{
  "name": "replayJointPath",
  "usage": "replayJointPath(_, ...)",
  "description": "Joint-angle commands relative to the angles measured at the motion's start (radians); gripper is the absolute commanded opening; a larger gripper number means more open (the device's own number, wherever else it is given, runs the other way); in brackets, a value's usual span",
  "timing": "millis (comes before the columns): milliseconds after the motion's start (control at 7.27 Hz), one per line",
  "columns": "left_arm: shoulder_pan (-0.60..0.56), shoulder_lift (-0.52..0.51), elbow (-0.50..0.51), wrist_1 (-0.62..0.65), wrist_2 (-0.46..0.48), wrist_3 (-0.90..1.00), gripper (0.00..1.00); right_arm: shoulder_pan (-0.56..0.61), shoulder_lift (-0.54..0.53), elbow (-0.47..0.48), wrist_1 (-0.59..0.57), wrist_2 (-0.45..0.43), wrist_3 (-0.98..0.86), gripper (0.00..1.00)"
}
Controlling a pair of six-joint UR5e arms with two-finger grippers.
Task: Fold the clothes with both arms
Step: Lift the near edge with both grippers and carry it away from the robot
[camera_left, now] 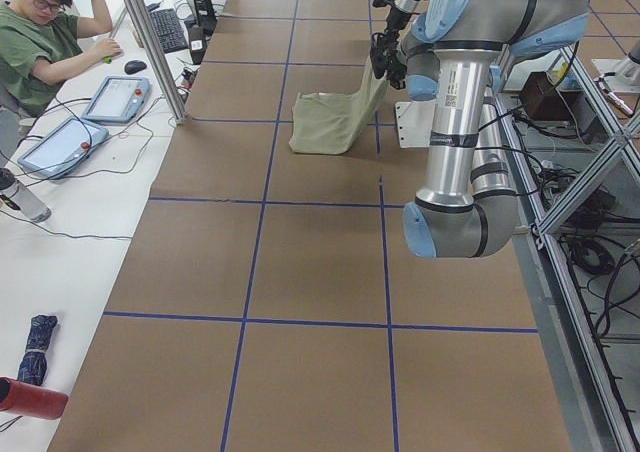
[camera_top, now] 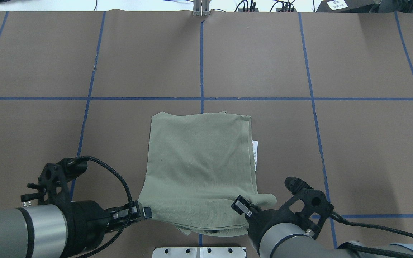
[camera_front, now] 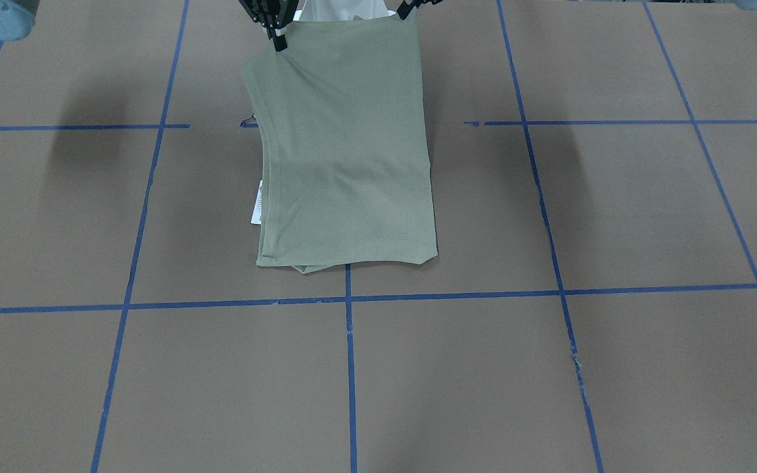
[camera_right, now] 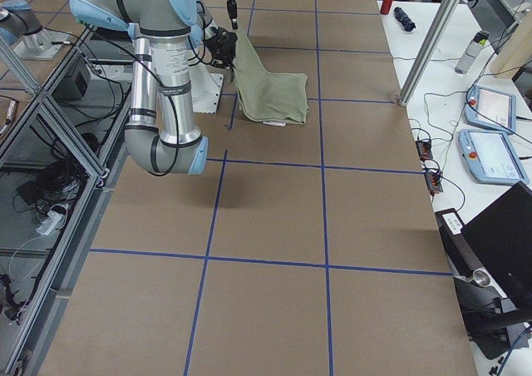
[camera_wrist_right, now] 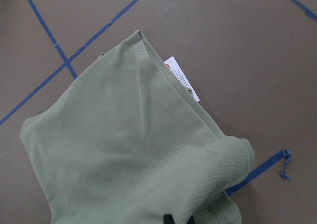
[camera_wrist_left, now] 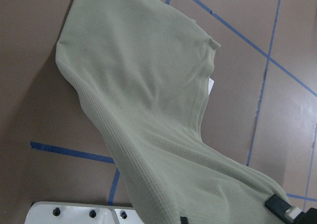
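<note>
the sage-green long-sleeved knit shirt [camera_top: 199,157] is lying on the brown paper-covered table [camera_top: 281,53], looking already narrowed into a rectangle. the black left gripper [camera_top: 145,212] and black right gripper [camera_top: 244,208] are each pinching a near corner, raising that edge. a fold toward the far edge is seemingly remaining.
</note>
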Motion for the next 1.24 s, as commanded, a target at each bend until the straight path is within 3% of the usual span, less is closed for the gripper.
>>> replayJointPath(0, -0.047, -0.066, 0.172, -0.006, 0.004, 0.059, 0.0, 0.054, 0.049, -0.152, 0.019, 0.0, -0.031, 0.0)
replayJointPath(275, -0.143, -0.155, 0.317, -0.007, 0.003, 0.132, 0.0, 0.131, 0.051, -0.306, 0.213, 0.004, -0.095, 0.0)
replayJointPath(413, -0.199, -0.163, 0.342, -0.009, -0.002, 0.184, 0.0, 0.174, 0.051, -0.354, 0.269, 0.013, -0.135, 0.0)
replayJointPath(825, -0.312, -0.256, 0.519, -0.012, -0.005, 0.257, 0.0, 0.27, 0.124, -0.48, 0.283, 0.057, -0.169, 0.0)
replayJointPath(1100, -0.34, -0.284, 0.676, -0.118, -0.003, 0.28, 0.0, 0.326, 0.169, -0.598, 0.353, 0.09, -0.184, 0.0)
